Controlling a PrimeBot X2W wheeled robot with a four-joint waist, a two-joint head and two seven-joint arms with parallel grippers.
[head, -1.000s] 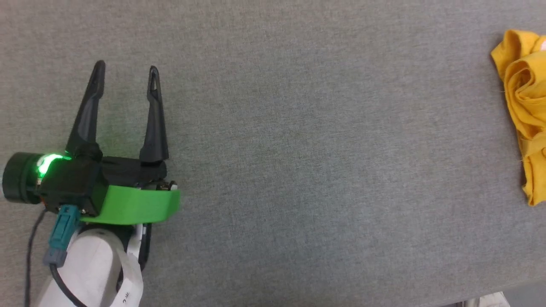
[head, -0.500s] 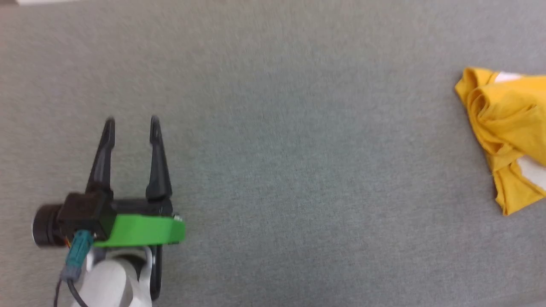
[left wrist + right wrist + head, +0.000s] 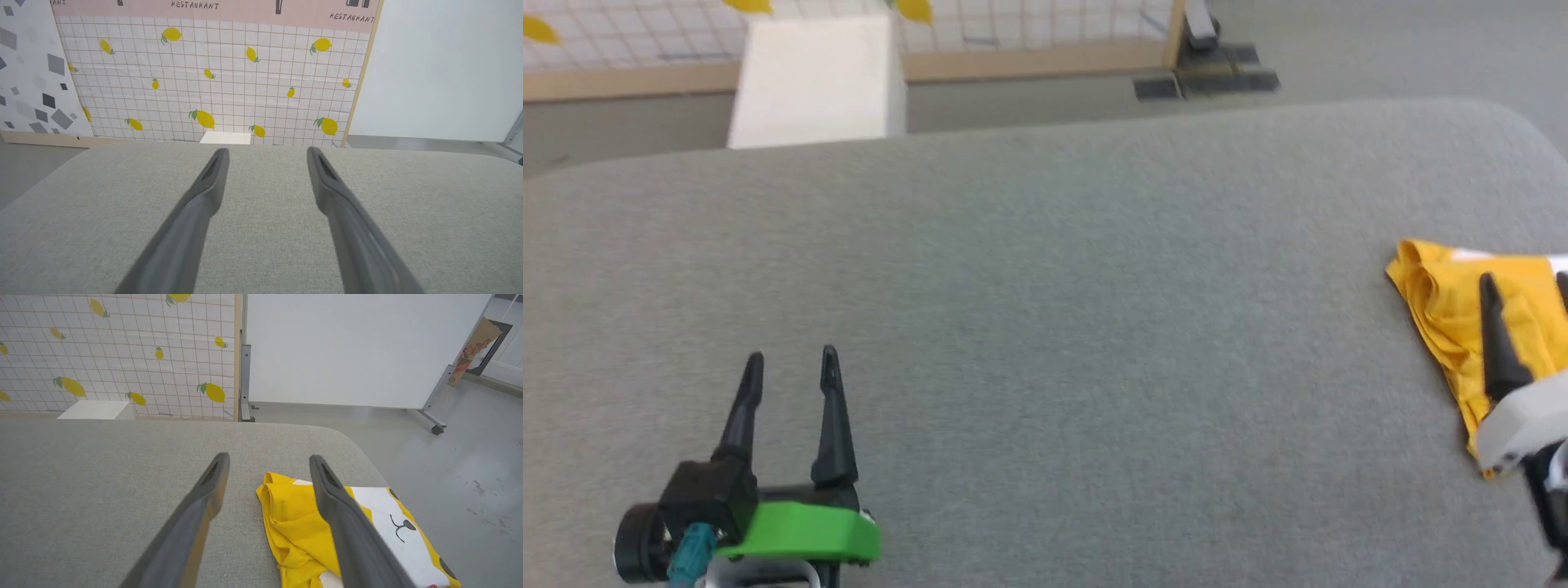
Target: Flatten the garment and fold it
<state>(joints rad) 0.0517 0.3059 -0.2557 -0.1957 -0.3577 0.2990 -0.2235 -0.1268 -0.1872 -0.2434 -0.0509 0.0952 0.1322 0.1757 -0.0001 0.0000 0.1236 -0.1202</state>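
Yellow crumpled cotton T-shirt (image 3: 294, 522) on grey fabric surface (image 3: 1045, 327), right claw (image 3: 269, 458) released over it, left claw (image 3: 792, 356) released, well apart.

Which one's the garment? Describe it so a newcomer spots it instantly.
Start at the grey cushioned table. At its right end, by the rounded corner, lies the garment: a crumpled heap. It is bright yellow with a white patch, against plain grey.

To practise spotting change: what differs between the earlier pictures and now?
The head camera tilted up, so the whole view shifted. The right claw has come in by the garment, open. Nothing grasped or released. The left claw stays open; the garment stays crumpled.
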